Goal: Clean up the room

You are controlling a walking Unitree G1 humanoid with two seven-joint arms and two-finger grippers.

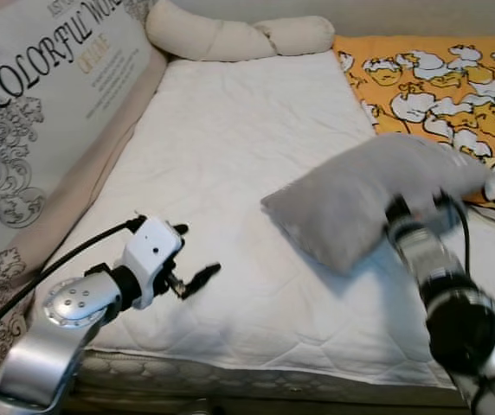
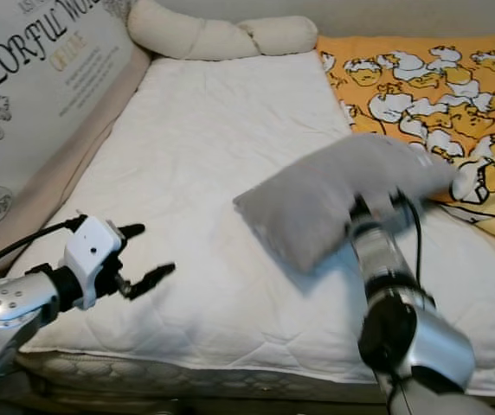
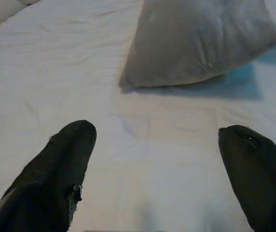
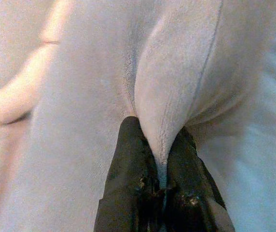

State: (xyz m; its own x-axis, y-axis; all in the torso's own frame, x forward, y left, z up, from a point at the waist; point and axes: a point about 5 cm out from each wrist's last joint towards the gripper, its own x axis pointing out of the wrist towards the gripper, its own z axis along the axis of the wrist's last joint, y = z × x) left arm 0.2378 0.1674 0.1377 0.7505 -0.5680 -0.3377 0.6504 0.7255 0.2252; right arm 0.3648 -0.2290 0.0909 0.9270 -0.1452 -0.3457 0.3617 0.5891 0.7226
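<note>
Headboard (image 1: 48, 104) print reads "COLORFUL"; right end effector (image 4: 159, 181) pinches pillow (image 1: 360, 199).

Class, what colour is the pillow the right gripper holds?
Grey; the pillow in the right gripper shows best in the left eye view.

The large printed cushion (image 1: 48, 104) leaning along the bed's left edge carries black ornate capitals reading "COLORFUL WOR", the last word cut off by its edge. Under that stands a gold word, seemingly "ORIGINE", then several lines of small print too fine to read. At its top edge are partial letters, "AST".
</note>
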